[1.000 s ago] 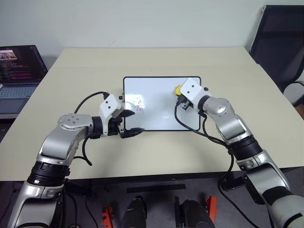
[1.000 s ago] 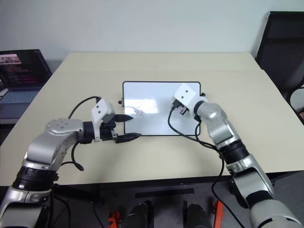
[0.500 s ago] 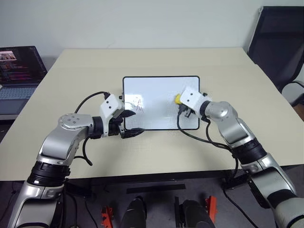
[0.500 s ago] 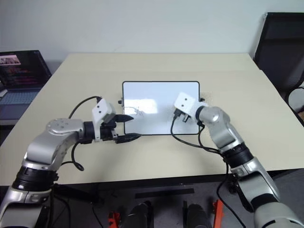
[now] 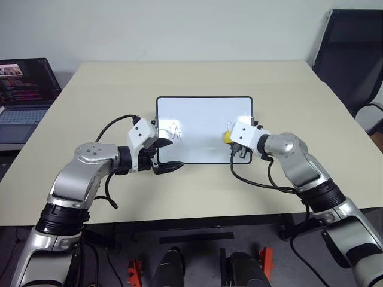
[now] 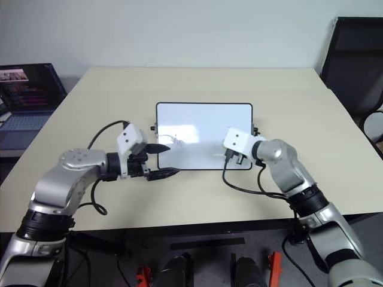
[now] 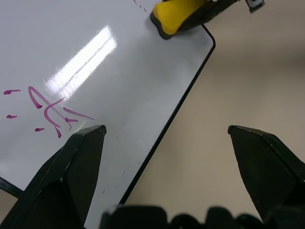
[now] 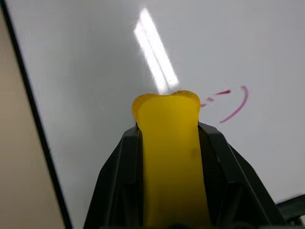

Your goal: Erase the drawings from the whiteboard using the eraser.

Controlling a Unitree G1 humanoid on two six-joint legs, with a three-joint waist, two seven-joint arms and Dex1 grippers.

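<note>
While the whiteboard (image 5: 203, 128) lies flat on the table (image 5: 287, 89), the right gripper (image 5: 230, 139) clamps the eraser (image 5: 227, 137) over its right end. Left wrist view: the left gripper (image 7: 167, 138) gapes empty beside the drawings (image 7: 45, 109). Right wrist view: the eraser looks light and squashy, best pinched across its sides.

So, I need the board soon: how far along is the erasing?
Not done yet: the right hand is shut on the eraser, over the whiteboard. In hand: a purple mark lies just beside the eraser. Left: the scribble near the open left hand is unwiped.
</note>
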